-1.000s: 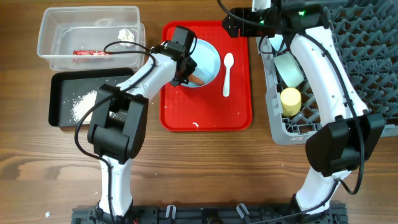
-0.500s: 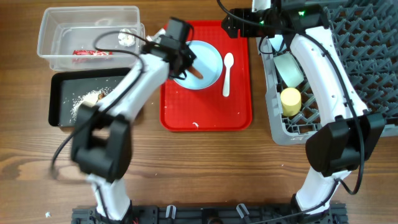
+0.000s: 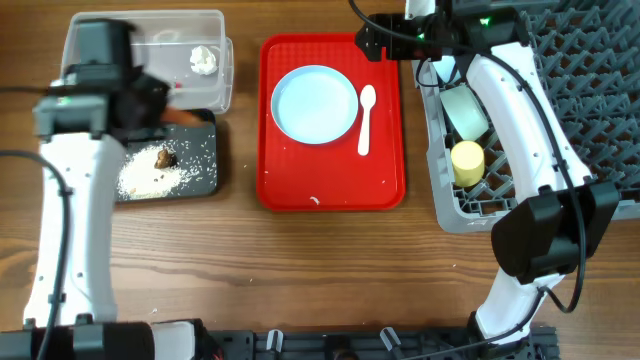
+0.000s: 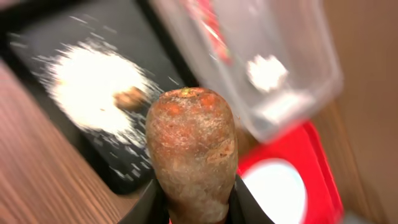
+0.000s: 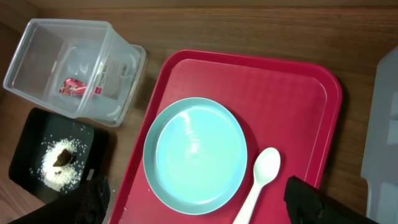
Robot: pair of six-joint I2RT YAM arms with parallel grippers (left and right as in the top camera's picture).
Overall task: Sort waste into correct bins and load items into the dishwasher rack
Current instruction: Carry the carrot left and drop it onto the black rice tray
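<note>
Carrot piece (image 4: 191, 149) has left the light blue plate (image 3: 314, 103): a second ago it was on the plate at centre frame. Now in the overhead view it shows as an orange streak at upper left, over the top edge of the black tray (image 3: 213, 165), just below the clear tub's (image 3: 150, 40) front wall. The arm is motion-blurred and height above the tray is unclear. The plate is now bare on the red tray (image 3: 330, 185), white spoon (image 3: 365, 118) beside it unmoved, so the plate looks ready for the rack once the carrot is dropped. Left gripper (image 4: 194, 208) is nearly closed, pinching the carrot's lower end between both fingers, stub end up toward the wrist camera. Below it the tray holds the rice-like crumbs (image 3: 150, 178) and brown lump (image 3: 162, 157), so the tray is likely the carrot's bin. The tub holds the tissue (image 3: 204, 60) and snack wrapper (image 5: 73, 87). Right gripper (image 5: 202, 198) has widened a little over the last second. Its fingers are spread far apart at the bottom corners of its wrist view, holding nothing and touching nothing, hovering above the red tray's top edge. Dishwasher rack (image 3: 590, 90) at far right already carries the yellow cup (image 3: 466, 160) and a pale bowl (image 3: 463, 110).
</note>
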